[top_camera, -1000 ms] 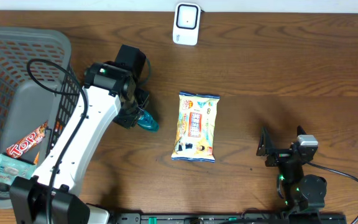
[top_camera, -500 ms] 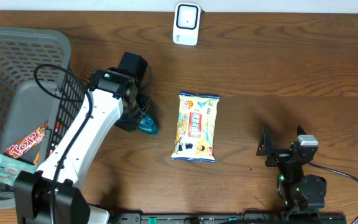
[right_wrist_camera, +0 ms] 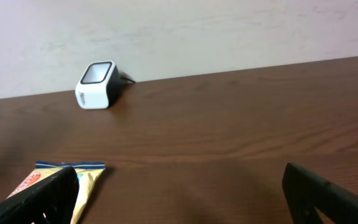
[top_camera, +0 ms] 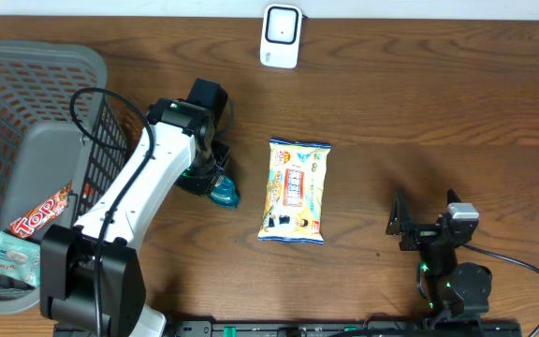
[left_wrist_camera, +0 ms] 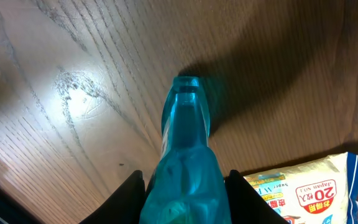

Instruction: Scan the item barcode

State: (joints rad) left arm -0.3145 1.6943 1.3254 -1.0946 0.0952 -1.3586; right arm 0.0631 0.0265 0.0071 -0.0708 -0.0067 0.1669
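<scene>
Left end effector (left_wrist_camera: 185,193) nudged rightward, clamping teal bottle (left_wrist_camera: 182,124), gap before snack pack (top_camera: 295,190); right end effector (right_wrist_camera: 182,199) spread wide

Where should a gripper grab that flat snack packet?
Probably the packet by its sealed end seam nearer the robot, coming down from above. It lies flat on the table, so the broad face offers nothing to pinch; the thin seam fits between two fingers.

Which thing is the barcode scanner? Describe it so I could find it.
Look at the far edge of the brown wooden table, by the wall. The scanner stands there alone, beyond the yellow snack packet. It is the only small white-and-black box.
</scene>
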